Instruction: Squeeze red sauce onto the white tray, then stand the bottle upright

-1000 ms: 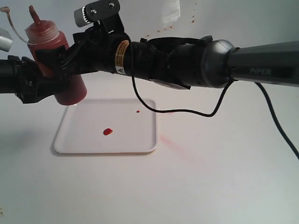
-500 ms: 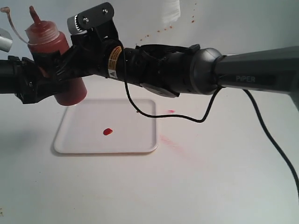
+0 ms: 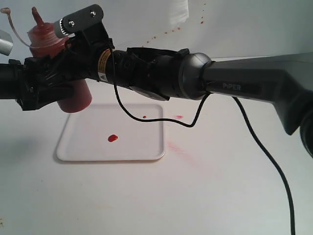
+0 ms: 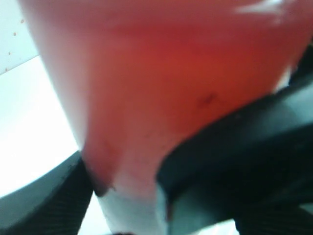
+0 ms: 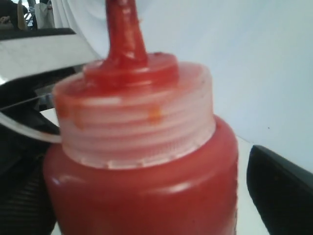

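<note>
Setting the bottle [image 3: 76, 98] down well means going slow and straight. The left gripper [image 3: 55, 81] holds it upright above the back corner of the white tray [image 3: 88, 147]; the right gripper [image 5: 142, 205] sits wide around its top.

Seemingly "PiPER" on right arm [image 3: 234, 84]

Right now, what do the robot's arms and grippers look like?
The right arm is a grey tube lettered PIPER, with a rounded grey joint, a black wrist bearing a yellow warning label, and a thin black cable looping below. The left arm is black. The right gripper's fingers are black.
</note>
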You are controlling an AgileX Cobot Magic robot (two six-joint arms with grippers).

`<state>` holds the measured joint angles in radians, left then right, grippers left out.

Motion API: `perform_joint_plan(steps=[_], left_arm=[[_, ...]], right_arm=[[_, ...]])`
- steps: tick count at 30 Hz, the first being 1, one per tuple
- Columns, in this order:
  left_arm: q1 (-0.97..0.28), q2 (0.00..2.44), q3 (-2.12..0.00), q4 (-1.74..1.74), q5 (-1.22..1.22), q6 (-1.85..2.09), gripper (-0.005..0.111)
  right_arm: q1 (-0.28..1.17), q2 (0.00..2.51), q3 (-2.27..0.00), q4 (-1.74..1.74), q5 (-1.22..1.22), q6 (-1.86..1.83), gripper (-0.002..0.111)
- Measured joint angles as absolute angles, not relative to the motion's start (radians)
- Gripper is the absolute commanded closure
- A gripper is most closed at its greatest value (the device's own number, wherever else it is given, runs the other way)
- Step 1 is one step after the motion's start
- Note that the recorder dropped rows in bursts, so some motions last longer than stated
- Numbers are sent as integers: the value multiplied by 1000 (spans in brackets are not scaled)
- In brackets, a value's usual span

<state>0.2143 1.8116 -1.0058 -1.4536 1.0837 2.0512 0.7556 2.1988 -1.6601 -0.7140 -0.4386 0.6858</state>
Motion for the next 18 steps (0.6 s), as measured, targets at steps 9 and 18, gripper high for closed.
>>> perform_joint_plan(steps=[9, 18], left_arm=[[214, 1812, -1006, -1454, 1084, 2051, 103], [214, 1812, -1006, -1454, 1084, 2051, 46]], right_arm=[[757, 2207, -1660, -714, -465, 682, 89], [756, 2207, -1660, -714, -465, 682, 108]])
